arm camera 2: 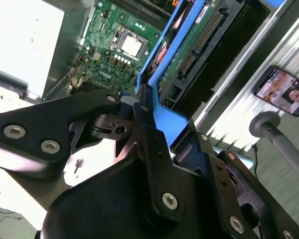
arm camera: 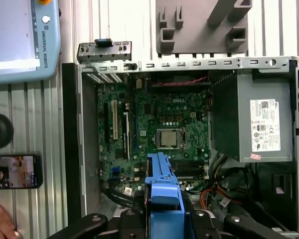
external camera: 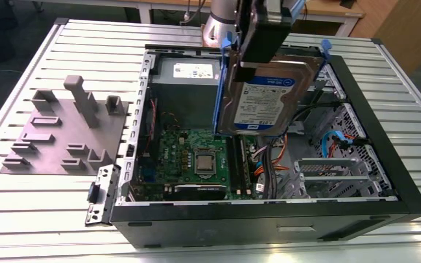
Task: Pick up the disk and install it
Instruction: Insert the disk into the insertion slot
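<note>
Open computer case on slatted table; motherboard exposed. Disk hangs upright above it, blue rails showing. Gripper clamped on disk's top edge. Pick done, install pending; needs alignment with drive cage.

You'll see a white-and-blue label on the disk, above the motherboard in the exterior view; its print is too small to make out. In the first wrist view, a white barcode sticker sits on the grey power supply beside the motherboard. The motherboard bears white lettering. The teach pendant, well apart from the motherboard, has print along its edge.
</note>
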Controlling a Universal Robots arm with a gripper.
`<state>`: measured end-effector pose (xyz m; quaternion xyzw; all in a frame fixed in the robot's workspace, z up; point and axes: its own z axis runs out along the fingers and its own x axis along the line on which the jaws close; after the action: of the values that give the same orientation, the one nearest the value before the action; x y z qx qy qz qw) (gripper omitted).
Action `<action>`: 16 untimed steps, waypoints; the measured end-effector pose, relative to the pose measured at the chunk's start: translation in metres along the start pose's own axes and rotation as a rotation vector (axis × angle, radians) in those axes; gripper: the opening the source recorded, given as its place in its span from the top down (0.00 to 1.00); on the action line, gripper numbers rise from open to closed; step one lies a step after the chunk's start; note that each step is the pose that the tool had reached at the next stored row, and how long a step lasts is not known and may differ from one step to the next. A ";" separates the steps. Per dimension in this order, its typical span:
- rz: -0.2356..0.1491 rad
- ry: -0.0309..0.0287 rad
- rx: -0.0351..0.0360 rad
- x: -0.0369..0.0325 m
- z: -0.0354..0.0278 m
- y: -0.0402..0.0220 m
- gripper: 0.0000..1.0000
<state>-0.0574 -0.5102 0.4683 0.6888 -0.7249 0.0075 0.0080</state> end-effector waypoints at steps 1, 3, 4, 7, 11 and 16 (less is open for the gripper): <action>0.000 -0.0003 0.0001 -0.0001 0.0006 -0.0035 0.64; -0.001 -0.0002 0.0001 0.0008 0.0010 -0.0069 0.64; -0.001 0.0000 0.0000 0.0018 0.0012 -0.0074 0.64; -0.003 -0.0001 0.0001 0.0053 0.0019 -0.0081 0.64; -0.015 -0.0003 0.0004 0.0080 0.0033 -0.0082 0.64; -0.020 -0.0002 0.0006 0.0153 0.0044 -0.0088 0.64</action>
<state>-0.0495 -0.5260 0.4642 0.6961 -0.7179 0.0075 0.0078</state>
